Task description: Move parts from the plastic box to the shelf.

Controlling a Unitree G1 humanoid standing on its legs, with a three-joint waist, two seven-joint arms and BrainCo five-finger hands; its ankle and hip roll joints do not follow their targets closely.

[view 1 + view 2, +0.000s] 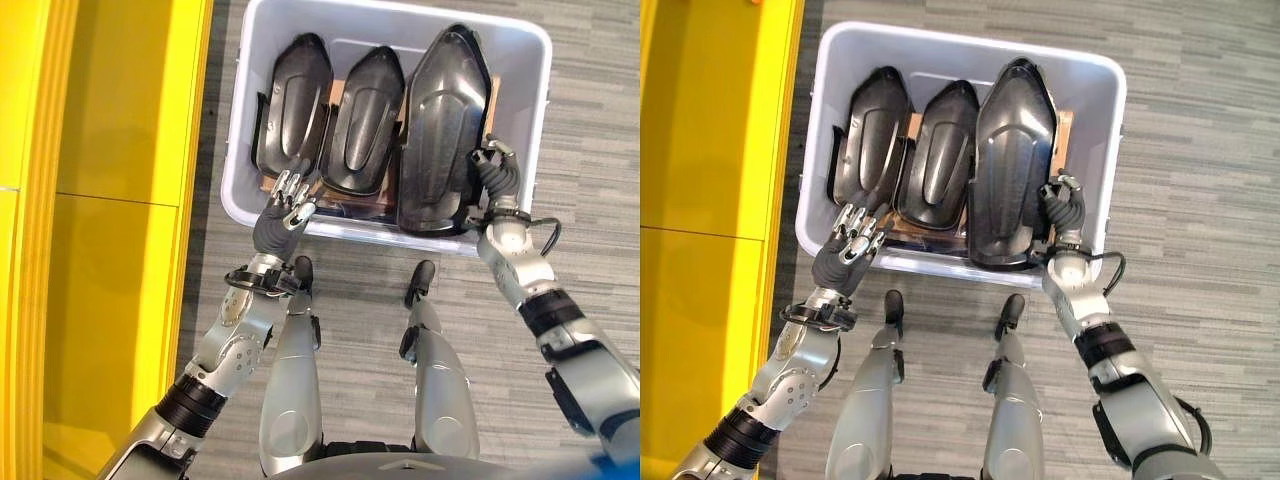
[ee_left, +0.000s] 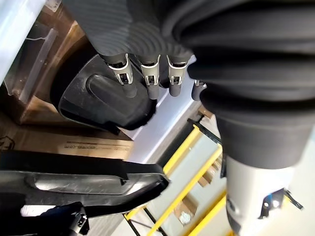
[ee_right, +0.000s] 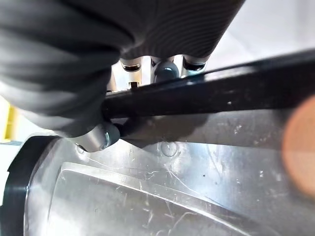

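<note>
1. Three black moulded parts lie with their broad faces up, side by side, in the white plastic box (image 1: pixel 535 120) on the grey floor (image 1: pixel 600 230), their long axes running from the near wall to the far wall.
2. The right hand (image 1: pixel 1063 213) is on the near right edge of the large black part (image 1: pixel 1012 160). In the right wrist view its fingers (image 3: pixel 165 69) lie over the black rim and the thumb below it, so I judge it closed on that part.
3. The left hand (image 1: pixel 285 213) hangs over the box's near wall with its fingers straight and relaxed, holding nothing. The left black part (image 1: pixel 292 100) lies just ahead of its fingertips.
4. The middle black part (image 1: pixel 362 120) lies between the two, beyond and to the right of the left hand.
5. The right hand is the nearer one to the large part, which looks set to be lifted out along its long axis.
6. The yellow shelf (image 1: pixel 110 200) stands off to the left of the left hand, across the box from the right hand.
</note>
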